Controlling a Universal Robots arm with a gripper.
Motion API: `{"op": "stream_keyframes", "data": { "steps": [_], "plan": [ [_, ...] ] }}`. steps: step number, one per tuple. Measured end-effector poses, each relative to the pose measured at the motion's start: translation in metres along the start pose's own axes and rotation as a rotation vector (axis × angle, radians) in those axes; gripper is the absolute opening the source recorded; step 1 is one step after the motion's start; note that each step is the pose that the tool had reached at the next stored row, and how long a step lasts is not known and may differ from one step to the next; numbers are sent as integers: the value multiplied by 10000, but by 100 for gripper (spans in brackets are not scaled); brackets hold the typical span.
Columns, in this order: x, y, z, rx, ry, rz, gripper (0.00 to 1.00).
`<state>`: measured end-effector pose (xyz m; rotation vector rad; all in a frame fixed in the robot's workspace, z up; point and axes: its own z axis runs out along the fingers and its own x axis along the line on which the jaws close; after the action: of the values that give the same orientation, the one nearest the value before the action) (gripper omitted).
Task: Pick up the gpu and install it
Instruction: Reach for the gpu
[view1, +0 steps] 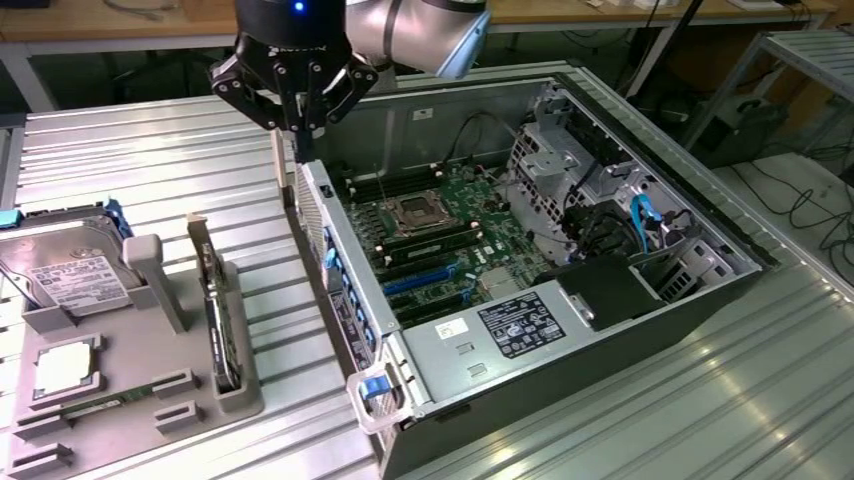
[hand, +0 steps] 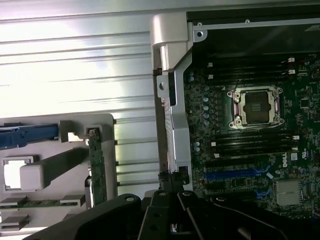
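Note:
The gpu (view1: 214, 300) stands on edge in a slot of the grey holder (view1: 160, 390) at the exterior view's left, its silver bracket end pointing away. In the wrist view the gpu (hand: 96, 165) shows as a thin green strip. My gripper (view1: 304, 140) hangs shut with nothing between its fingers above the rear wall of the open computer case (view1: 340, 290), to the right of the gpu and well above it. The gripper (hand: 172, 200) also appears as dark converging fingers over that wall. Blue expansion slots (view1: 420, 280) lie on the motherboard (view1: 454, 225) inside the case.
A silver hard drive (view1: 67, 275) with a white label sits in the holder left of the gpu, and a memory stick (view1: 80, 408) lies near its front. The case holds a drive cage (view1: 574, 160), cables and a silver power supply (view1: 607, 290). Ribbed metal table (view1: 747, 400) surrounds it.

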<state>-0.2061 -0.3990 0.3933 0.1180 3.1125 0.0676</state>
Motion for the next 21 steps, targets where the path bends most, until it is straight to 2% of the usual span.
{"op": "stream_keyframes", "data": {
  "steps": [21],
  "plan": [
    [211,-16,-6,-1,-1,0,11]
  ]
}}
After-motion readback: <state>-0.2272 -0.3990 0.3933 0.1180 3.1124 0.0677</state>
